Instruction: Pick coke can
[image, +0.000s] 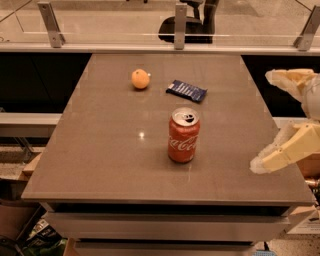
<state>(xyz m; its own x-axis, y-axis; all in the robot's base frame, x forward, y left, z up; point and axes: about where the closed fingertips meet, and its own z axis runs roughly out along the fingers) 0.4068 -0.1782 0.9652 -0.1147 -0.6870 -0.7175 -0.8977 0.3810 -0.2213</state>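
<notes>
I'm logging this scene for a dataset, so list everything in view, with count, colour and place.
coke can: one, red with silver top, upright near the table's middle.
orange fruit: one, orange, far left part of the table.
snack wrapper: one, dark blue, flat, just behind the can.
table: one, grey-brown, centre of view.
glass railing: one, clear with metal posts, beyond the table.
office chair: one, black, behind the glass.
gripper: one, cream, open, at the table's right edge, apart from the can.

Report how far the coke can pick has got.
Done: nothing yet; the can stands upright on the table, untouched. In hand: the claw hovers open at the table's right edge, apart from the can. Left: reach it, close, lift.
</notes>
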